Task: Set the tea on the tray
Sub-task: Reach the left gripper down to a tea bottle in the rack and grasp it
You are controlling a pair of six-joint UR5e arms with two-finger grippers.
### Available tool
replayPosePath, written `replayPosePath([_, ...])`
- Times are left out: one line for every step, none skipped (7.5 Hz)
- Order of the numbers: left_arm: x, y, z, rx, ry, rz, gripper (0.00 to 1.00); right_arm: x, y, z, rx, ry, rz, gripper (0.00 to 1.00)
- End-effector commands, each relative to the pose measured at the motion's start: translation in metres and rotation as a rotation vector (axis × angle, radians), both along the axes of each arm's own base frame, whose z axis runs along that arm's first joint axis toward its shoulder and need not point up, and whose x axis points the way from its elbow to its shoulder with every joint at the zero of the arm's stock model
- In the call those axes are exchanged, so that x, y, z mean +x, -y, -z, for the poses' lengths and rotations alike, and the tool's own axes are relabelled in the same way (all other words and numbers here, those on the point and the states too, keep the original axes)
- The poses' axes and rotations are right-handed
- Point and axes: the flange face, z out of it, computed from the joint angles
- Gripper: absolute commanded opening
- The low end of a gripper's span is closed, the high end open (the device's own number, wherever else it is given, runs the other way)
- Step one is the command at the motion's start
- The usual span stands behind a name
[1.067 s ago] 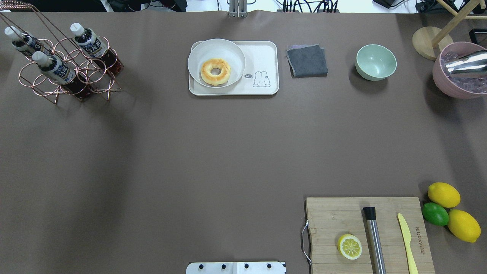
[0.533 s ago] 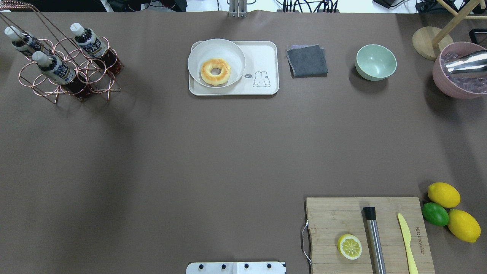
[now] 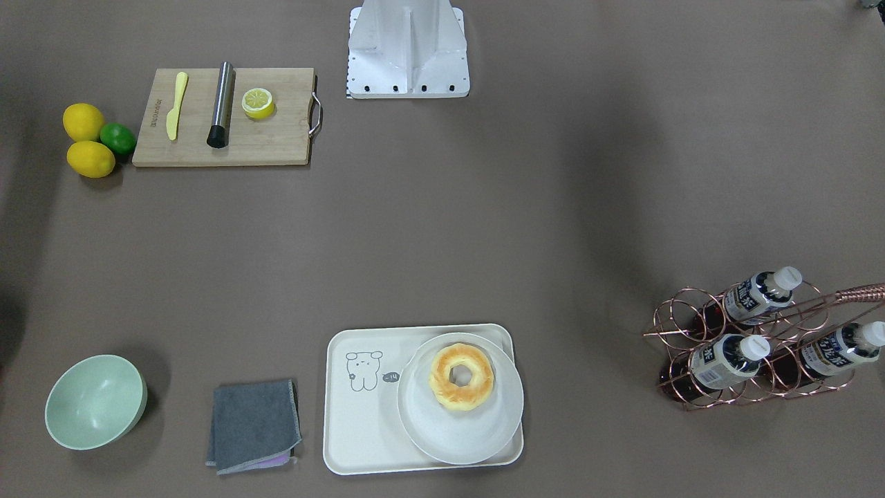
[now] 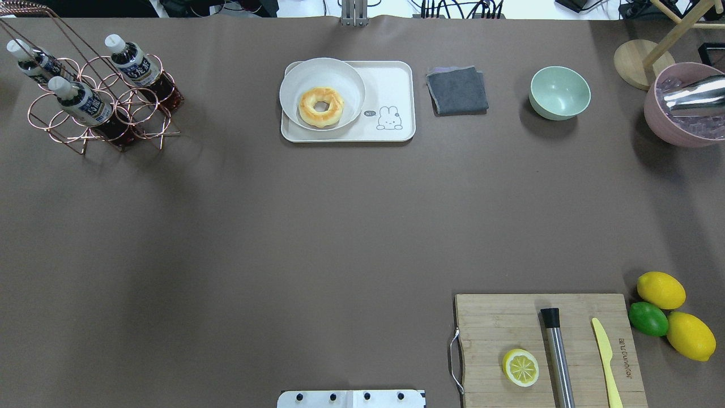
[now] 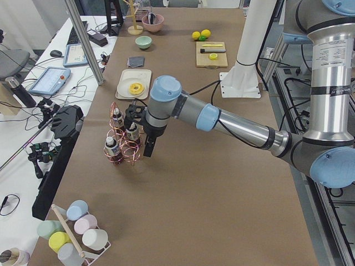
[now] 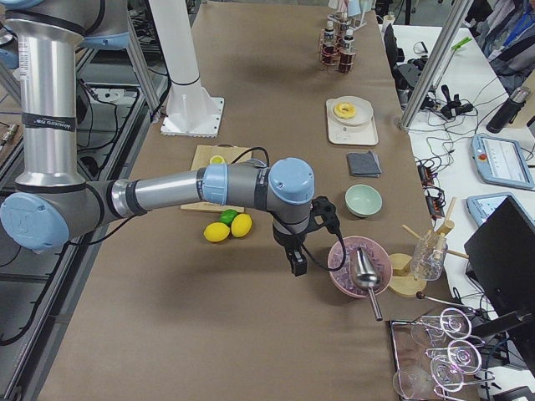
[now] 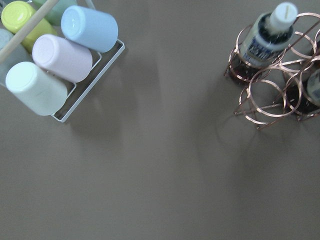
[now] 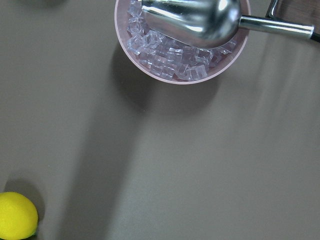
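**Tea stands in its rack, off the tray**

The tea is one of three alike bottles, with dark liquid, white caps and navy-and-white labels. All three stand upright in a copper wire rack, well apart from the tray on the robot's left of it. None of them touches the tray.

The tray lies at the worktop's far edge from the robot. A round white plate covers the tray's half nearer the rack and carries a doughnut. The tray's other half is bare apart from its small line drawing.

A folded grey cloth lies just beside the tray on the robot's right. A pale green bowl sits beyond it. Farther the same way is a pink bowl of ice with a metal scoop lying in it.

A wooden cutting board lies well apart from the tray, toward the robot and to its right, with a lemon half on it.

The left tool hangs above the worktop near the rack, on the robot's side of it and clear of the bottles. Only the side view shows it, so I cannot tell whether it is open or closed.

The right tool hangs far from the tray near the pink bowl, and it is open.
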Motion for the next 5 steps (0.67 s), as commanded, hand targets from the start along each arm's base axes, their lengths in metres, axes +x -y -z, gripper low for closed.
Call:
replayPosePath([0.092, 0.023, 0.025, 0.030, 0.017, 0.023, 0.98, -0.001, -0.001, -0.001, -0.003, 0.001, 0.001, 1.00])
replayPosePath([0.122, 0.058, 0.031, 0.019, 0.037, 0.049, 0.97, 0.000, -0.002, 0.000, 0.001, 0.001, 0.001, 1.00])
replayPosePath([0.141, 0.083, 0.041, 0.010, 0.026, 0.055, 0.97, 0.000, -0.004, -0.001, -0.004, 0.000, -0.002, 1.00])
replayPosePath([0.157, 0.087, 0.050, -0.002, 0.008, 0.056, 0.95, 0.000, -0.004, -0.001, -0.005, 0.001, -0.003, 1.00])
replayPosePath([0.180, 0.098, 0.064, -0.033, -0.020, 0.079, 0.94, 0.000, -0.005, -0.003, -0.008, -0.001, -0.003, 1.00])
